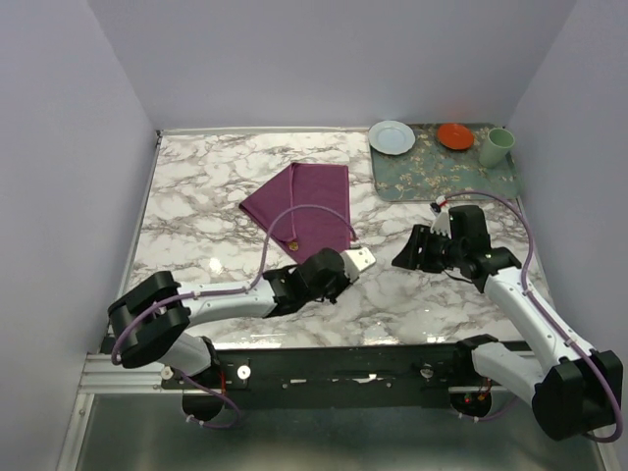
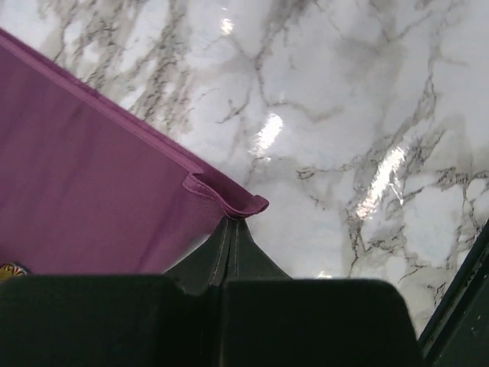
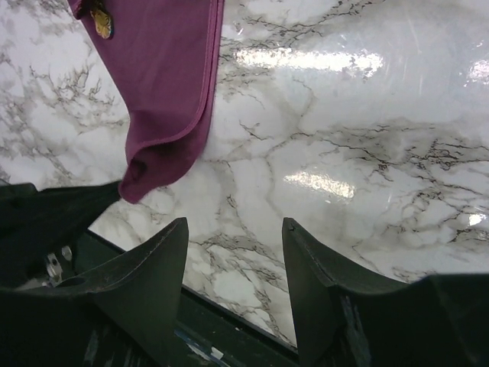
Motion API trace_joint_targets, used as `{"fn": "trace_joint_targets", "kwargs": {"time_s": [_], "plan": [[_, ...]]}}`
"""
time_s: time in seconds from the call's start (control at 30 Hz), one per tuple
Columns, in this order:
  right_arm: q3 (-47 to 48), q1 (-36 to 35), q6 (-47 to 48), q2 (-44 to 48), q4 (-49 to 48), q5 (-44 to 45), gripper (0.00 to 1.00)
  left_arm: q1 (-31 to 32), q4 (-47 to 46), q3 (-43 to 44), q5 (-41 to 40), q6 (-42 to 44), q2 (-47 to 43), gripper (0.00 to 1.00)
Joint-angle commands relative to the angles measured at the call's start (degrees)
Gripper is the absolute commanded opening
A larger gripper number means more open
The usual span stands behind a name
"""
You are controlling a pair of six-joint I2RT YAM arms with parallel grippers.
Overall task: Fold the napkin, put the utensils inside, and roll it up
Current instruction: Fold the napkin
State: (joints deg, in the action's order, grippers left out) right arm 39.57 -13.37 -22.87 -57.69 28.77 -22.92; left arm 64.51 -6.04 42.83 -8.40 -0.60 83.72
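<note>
clutter seen from above: one green floral mat (image 1: 432, 179) at the table's (image 1: 196, 196) far right carries one pale plate (image 1: 392, 136), one orange dish (image 1: 455, 135) and one green cup (image 1: 496, 147). the folded napkin (image 1: 304, 201) lies mid-table, with my left arm's cable crossing it. left wrist: my left gripper (image 2: 231, 229) is pressed together, pinching the napkin's corner. right wrist: my right gripper (image 3: 235, 225) is spread over bare marble. one knife (image 3: 101, 21) shows its gold end on the napkin.
</note>
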Motion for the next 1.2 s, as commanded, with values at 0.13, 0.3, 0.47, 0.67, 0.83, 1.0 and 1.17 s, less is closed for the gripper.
{"fn": "trace_joint_targets", "kwargs": {"time_s": [0.13, 0.3, 0.47, 0.67, 0.83, 1.0, 1.17], "plan": [[0.0, 0.4, 1.2, -1.8, -1.3, -2.1, 0.61, -16.0, -7.6, -4.9, 11.4, -15.9, -9.7, 0.00], [-0.3, 0.4, 1.3, -2.8, -1.8, -2.5, 0.61, -28.0, -9.2, -4.7, 16.7, -24.5, -11.1, 0.00], [-0.3, 0.4, 1.2, -3.6, -2.4, -2.7, 0.61, -36.3, -10.4, -3.6, 22.5, -31.8, -10.7, 0.00], [-0.5, 0.4, 1.3, -4.4, -2.8, -2.8, 0.61, -41.9, -11.7, -2.7, 25.9, -35.5, -10.9, 0.00], [-0.5, 0.4, 1.2, -4.9, -3.2, -3.4, 0.61, -45.8, -11.6, -1.3, 26.4, -37.0, -11.1, 0.00], [-0.5, 0.4, 1.3, -4.6, -3.1, -3.6, 0.61, -50.2, -10.9, 0.2, 27.0, -37.5, -11.3, 0.00], [-0.7, 0.4, 1.0, -4.6, -3.2, -3.9, 0.61, -53.4, -9.8, 2.8, 29.8, -37.2, -8.8, 0.00]]}}
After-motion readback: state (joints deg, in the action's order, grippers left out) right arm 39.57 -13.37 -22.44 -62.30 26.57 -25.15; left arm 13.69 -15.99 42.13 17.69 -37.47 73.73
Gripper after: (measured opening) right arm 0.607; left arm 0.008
